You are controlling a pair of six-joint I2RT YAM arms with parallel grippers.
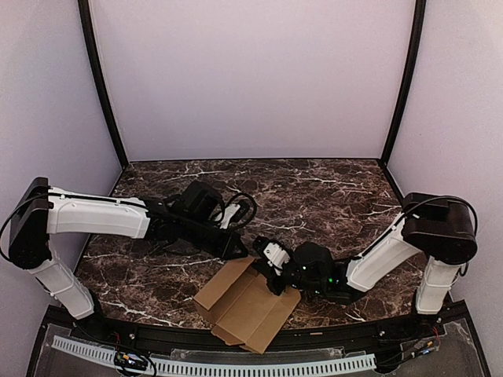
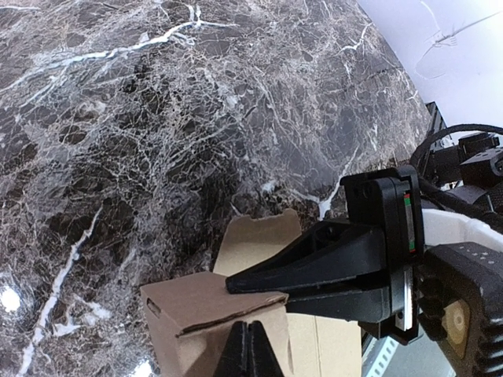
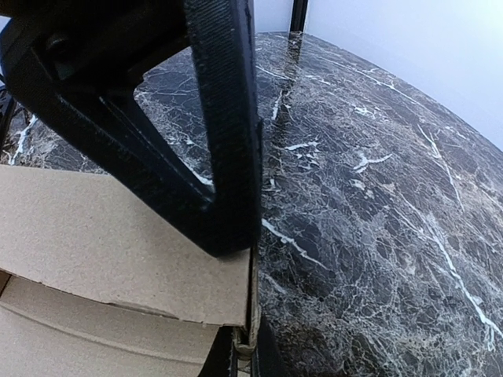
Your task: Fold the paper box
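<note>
The paper box (image 1: 244, 310) is brown cardboard, partly raised into an open shape, lying near the table's front edge between the two arms. My left gripper (image 1: 242, 250) is at its far top corner. In the left wrist view its fingers (image 2: 248, 338) are pressed together against a box wall (image 2: 196, 306), with nothing visible between them. My right gripper (image 1: 267, 271) comes in from the right. In the right wrist view it (image 3: 245, 349) is shut on a thin upright edge of the box (image 3: 94, 243). The left gripper's finger (image 3: 228, 220) stands just above that edge.
The dark marble table (image 1: 314, 188) stretches behind and to both sides of the box. White tent walls with black poles (image 1: 102, 86) enclose it. A white perforated rail (image 1: 236, 365) runs along the front edge, just beyond the box's near corner.
</note>
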